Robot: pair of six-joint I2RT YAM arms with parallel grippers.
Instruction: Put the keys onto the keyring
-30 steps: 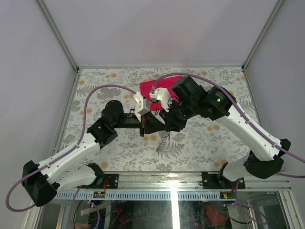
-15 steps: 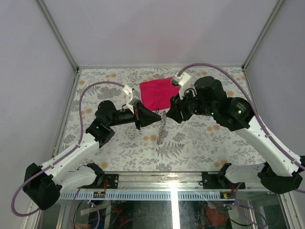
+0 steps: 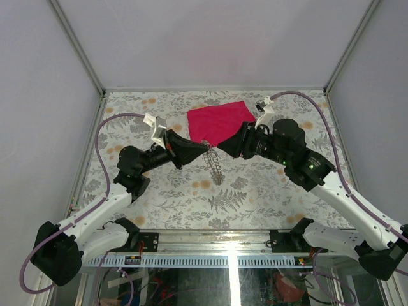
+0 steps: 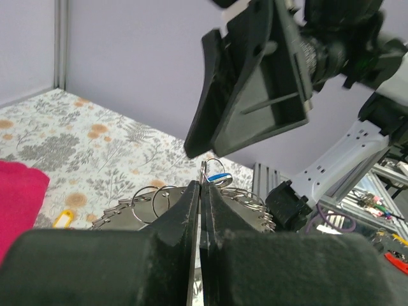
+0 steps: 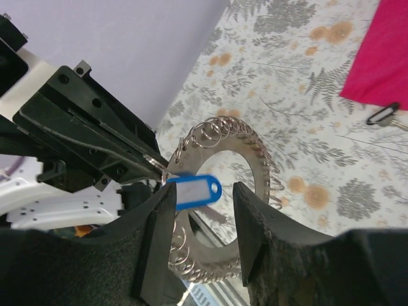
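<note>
The keyring (image 3: 215, 167), a flat silver ring edged with several small split rings, hangs over the middle of the table. My left gripper (image 3: 205, 148) is shut on its top edge. In the left wrist view the fingertips (image 4: 191, 194) press together on the thin metal, with the keyring (image 4: 127, 213) spreading behind them. A blue key tag (image 5: 194, 191) dangles from the keyring (image 5: 255, 159) between the fingers of my right gripper (image 5: 204, 191), which is open. Another key with a black loop (image 5: 384, 115) lies on the table beside the cloth. A yellow tag (image 4: 64, 218) lies on the table too.
A pink cloth (image 3: 220, 123) lies flat at the back centre of the floral tabletop (image 3: 268, 191). The two grippers face each other closely above the table, just in front of the cloth. Metal frame rails run along the table's edges.
Both arms have moved toward the cloth, the left one carrying the keyring. The right gripper has opened. The cloth is now mostly uncovered.
</note>
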